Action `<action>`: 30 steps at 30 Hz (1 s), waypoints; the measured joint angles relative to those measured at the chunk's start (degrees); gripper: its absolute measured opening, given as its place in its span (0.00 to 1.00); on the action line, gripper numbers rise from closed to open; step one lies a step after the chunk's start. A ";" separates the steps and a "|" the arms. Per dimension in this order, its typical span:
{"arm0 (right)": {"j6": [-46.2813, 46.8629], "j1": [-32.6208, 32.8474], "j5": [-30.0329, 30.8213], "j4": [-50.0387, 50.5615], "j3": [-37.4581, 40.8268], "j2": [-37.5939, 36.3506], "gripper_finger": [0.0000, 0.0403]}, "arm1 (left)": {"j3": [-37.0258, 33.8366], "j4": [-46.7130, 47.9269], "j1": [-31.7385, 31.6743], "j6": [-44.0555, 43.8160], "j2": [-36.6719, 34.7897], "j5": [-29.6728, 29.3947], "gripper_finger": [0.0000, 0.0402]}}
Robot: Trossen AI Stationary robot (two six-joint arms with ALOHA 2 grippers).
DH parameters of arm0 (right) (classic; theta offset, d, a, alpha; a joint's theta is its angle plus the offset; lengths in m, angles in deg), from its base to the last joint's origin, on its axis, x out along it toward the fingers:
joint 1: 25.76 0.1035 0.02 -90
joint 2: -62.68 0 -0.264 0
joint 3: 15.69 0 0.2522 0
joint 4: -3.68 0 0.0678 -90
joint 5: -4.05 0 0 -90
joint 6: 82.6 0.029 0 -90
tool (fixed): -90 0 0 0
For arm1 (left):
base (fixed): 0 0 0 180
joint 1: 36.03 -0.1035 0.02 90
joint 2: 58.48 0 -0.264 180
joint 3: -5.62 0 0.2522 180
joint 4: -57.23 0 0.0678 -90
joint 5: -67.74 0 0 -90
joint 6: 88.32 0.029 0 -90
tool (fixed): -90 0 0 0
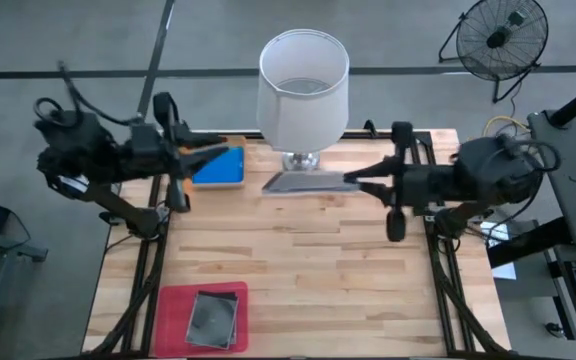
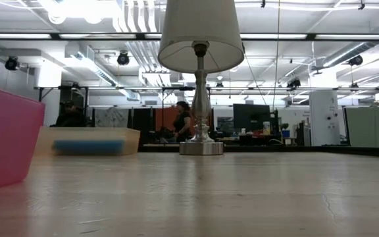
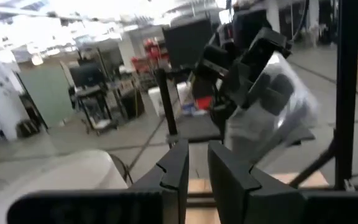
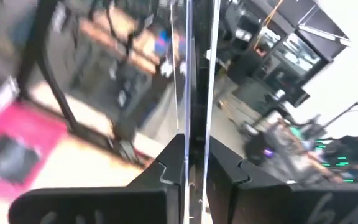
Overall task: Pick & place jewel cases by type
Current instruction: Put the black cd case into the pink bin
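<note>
right pincer [image 4: 196,163] — grips clear jewel case [image 1: 303,182] | left pincer [image 3: 196,163] — empty

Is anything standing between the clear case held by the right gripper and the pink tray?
Nothing visible: bare table lies between the clear case in the right gripper and the pink tray. The lamp stands beyond the case.

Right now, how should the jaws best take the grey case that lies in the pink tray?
Probably at a slant from above, closing across the thickness of the grey case at one edge. It lies flat in the pink tray, so no face offers itself, and the tray's raised wall likely blocks a level approach.
</note>
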 joint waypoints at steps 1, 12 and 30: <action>-1.96 -0.02 0.50 1.18 0.06 0.32 0.06 | 0.00 0.90 0.00 -0.86 0.14 0.04 0.10; -16.44 -0.07 11.31 10.69 0.09 4.27 0.07 | -0.02 2.33 -0.09 -1.61 1.09 -1.99 0.10; -44.81 2.03 37.12 10.87 0.14 9.30 0.07 | -0.02 3.77 -0.22 -4.14 1.01 -3.89 0.10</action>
